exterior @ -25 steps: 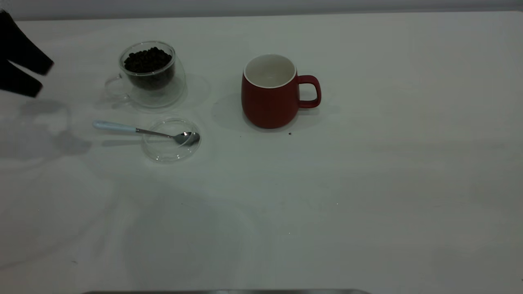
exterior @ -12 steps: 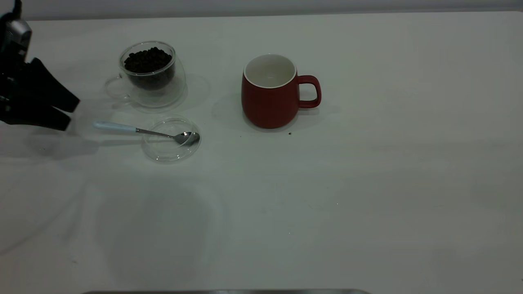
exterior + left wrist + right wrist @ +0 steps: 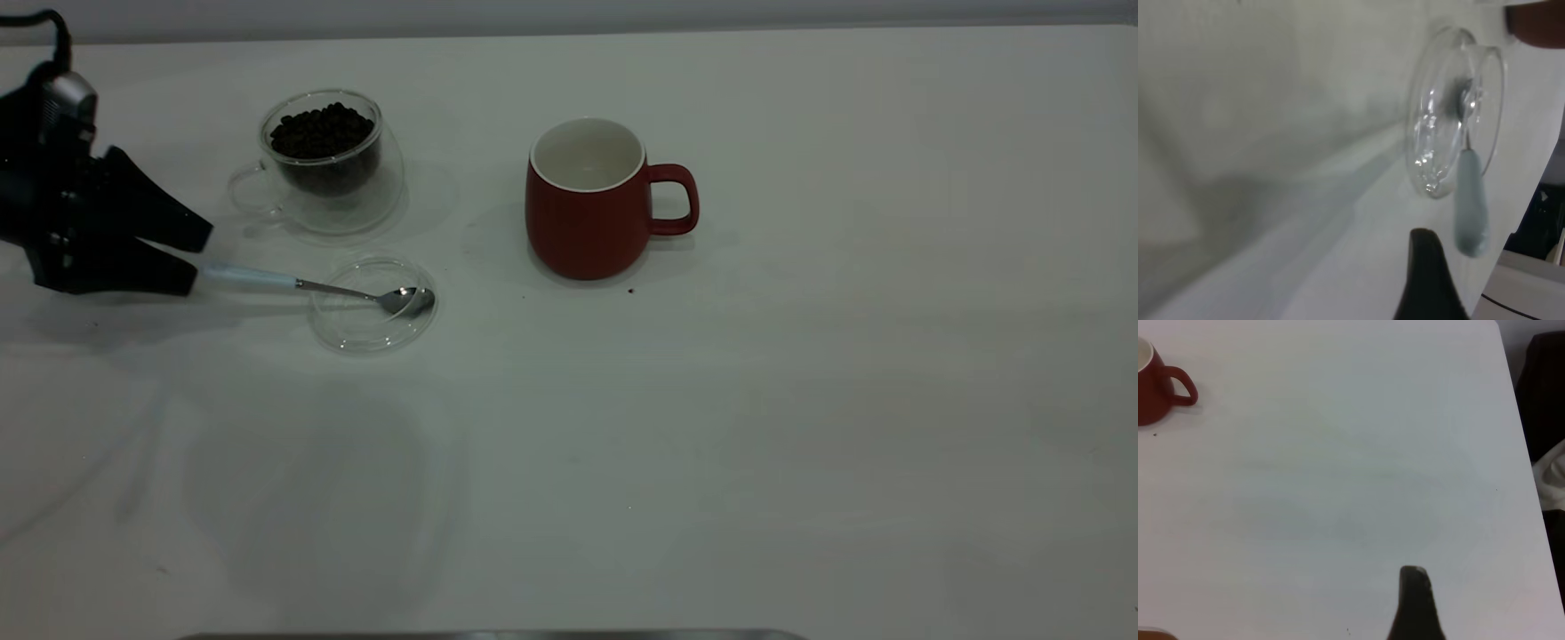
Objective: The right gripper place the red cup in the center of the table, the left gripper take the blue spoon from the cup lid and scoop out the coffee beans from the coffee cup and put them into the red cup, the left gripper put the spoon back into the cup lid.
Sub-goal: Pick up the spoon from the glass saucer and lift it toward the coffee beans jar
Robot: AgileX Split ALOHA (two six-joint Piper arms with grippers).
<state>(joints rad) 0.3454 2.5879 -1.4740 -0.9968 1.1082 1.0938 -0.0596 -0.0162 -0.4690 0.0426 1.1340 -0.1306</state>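
The red cup (image 3: 587, 209) stands upright and empty near the middle of the table (image 3: 711, 444), handle to the right. The coffee cup (image 3: 324, 160) holds the coffee beans (image 3: 320, 132) at the back left. The blue spoon (image 3: 253, 277) lies with its bowl in the cup lid (image 3: 373, 305) and its handle pointing left. My left gripper (image 3: 201, 260) is open, low over the table, with its jaw tips either side of the handle's end. In the left wrist view the spoon handle (image 3: 1471, 213) lies just ahead of one finger (image 3: 1426, 280). My right gripper's finger (image 3: 1414, 600) hovers over bare table, far from the red cup (image 3: 1155, 390).
A few stray bean crumbs (image 3: 630, 290) lie in front of the red cup. The table's right edge (image 3: 1521, 453) is close to the right gripper. A metal strip (image 3: 489, 635) runs along the near edge.
My left gripper has come in from the left edge, moving right and down to the spoon handle's end. Cups, lid and spoon have not moved.
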